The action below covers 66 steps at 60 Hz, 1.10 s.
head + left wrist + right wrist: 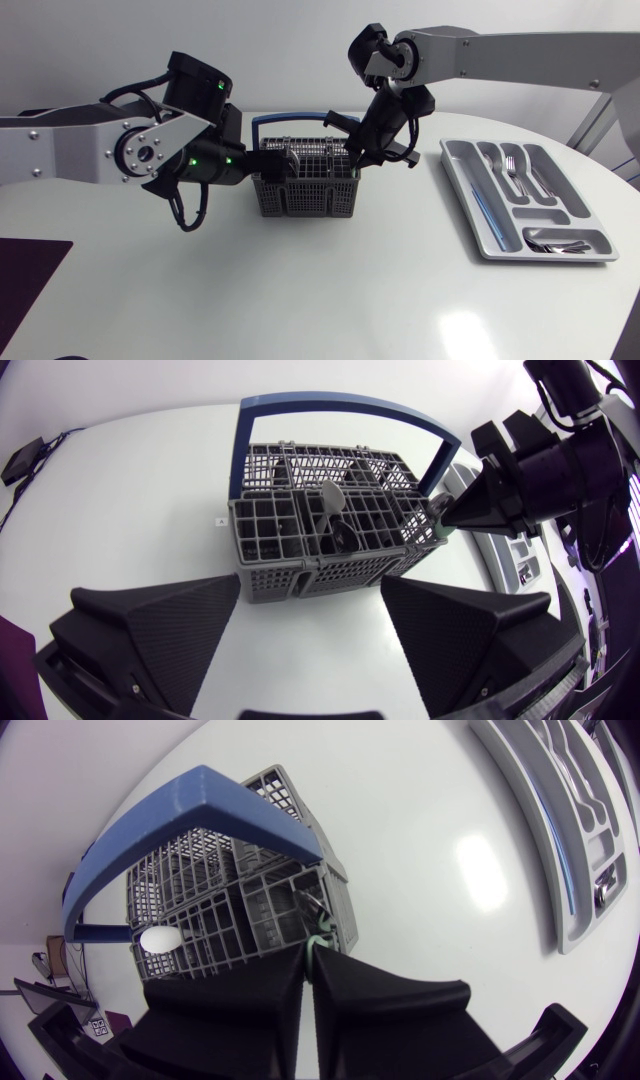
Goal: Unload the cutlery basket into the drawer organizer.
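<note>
Fingers of the left gripper (310,598) are held spread before the basket (320,525); a green handle (318,934) is pinched by the right gripper (308,962).

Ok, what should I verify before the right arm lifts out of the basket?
1. Right fingers shut on the green-handled utensil: ok.
2. Utensil's type and length: cannot tell, hidden inside the grey plastic cutlery basket.
3. Blue arched handle clear of the lift path: cannot tell, very close.
4. Basket steadied: not ok, left fingers open, not touching it.
5. Grey drawer organizer has free compartments: ok.
</note>
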Available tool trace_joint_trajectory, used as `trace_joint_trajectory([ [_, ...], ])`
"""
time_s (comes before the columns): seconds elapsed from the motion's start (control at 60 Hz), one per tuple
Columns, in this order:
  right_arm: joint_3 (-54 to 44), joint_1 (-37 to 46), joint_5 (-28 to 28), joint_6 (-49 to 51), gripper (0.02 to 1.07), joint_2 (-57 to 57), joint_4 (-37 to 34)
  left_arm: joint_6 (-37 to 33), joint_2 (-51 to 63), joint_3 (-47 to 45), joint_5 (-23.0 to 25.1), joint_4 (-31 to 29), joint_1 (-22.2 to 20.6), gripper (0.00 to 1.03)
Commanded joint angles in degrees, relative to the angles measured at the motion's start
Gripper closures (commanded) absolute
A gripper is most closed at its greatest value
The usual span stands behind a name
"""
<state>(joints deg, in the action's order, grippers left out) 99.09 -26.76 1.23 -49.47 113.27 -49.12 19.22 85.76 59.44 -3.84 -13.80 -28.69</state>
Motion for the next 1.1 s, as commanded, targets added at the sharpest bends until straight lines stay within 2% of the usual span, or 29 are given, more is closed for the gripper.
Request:
trace_joint_trajectory([
  [0.0, 0.93, -0.48, -0.27, 0.43, 1.01, -0.69, -0.53, -1.12, -1.47, -1.61, 0.23, 0.53, -0.40, 0.05],
  [0.583, -0.91, -0.22, -1.06, 0.69, 1.01, -10.35, 0.78, -1.12, -2.44, -2.14, 0.23, 0.79, -0.93, 0.05],
  [1.083, -5.22, 1.36, 6.06, 0.43, 1.01, -20.11, 3.51, -1.12, -2.87, -2.22, 0.23, 0.62, -1.28, 0.05],
])
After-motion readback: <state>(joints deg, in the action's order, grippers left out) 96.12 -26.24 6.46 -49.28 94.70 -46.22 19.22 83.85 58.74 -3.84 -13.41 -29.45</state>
